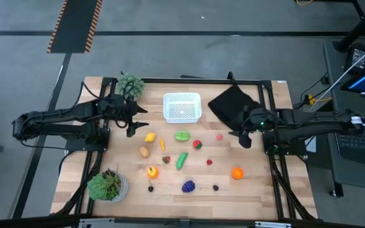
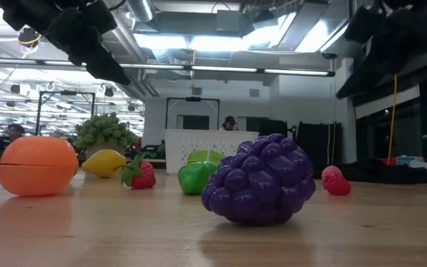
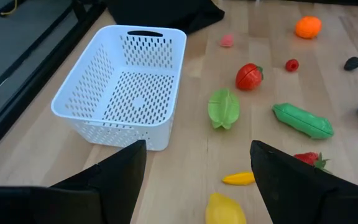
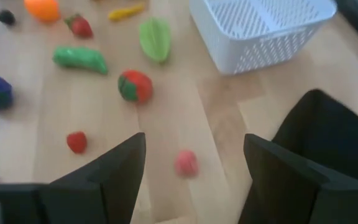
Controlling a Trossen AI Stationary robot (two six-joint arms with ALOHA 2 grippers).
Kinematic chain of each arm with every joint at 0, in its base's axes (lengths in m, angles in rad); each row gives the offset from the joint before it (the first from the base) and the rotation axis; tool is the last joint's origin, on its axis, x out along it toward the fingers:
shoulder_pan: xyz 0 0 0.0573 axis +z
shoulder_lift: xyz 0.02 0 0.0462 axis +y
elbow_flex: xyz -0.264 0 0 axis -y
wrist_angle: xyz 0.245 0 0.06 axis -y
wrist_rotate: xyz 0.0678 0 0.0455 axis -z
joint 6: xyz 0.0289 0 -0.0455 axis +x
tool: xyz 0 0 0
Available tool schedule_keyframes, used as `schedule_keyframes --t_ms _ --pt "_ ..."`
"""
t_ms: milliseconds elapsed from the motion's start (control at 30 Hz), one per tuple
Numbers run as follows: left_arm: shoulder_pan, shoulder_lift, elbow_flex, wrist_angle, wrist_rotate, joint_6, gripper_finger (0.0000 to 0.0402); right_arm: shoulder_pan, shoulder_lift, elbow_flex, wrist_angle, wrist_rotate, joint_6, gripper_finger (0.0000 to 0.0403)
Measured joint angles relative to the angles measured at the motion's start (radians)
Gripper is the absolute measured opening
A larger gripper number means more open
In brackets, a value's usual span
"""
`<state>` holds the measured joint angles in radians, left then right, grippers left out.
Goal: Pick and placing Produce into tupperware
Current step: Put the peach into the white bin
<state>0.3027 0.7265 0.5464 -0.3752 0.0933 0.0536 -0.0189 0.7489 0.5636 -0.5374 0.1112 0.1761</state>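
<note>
Flanking one empty white tub (image 1: 182, 106), two open pincers (image 1: 130, 130) (image 1: 246, 140) hover.

- White basket (image 1: 182, 106) sits empty at the table's (image 1: 258, 190) far middle.
- Toy fruits lie scattered below it: orange (image 1: 237, 172), purple grapes (image 1: 188, 186).
- Left gripper (image 1: 134, 118) and right gripper (image 1: 241, 134) flank them.

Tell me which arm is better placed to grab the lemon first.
Left. The left gripper hovers open right beside the lemon, with the white basket close by. The right gripper is open across the table by the black cloth.
</note>
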Motion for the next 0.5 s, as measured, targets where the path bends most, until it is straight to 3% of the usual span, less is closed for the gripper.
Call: schedule_keyframes --t_ms 500 --pt "0.0 0.0 0.0 -0.01 0.0 0.0 0.0279 0.0 0.263 0.0 0.001 -0.025 0.049 0.0273"
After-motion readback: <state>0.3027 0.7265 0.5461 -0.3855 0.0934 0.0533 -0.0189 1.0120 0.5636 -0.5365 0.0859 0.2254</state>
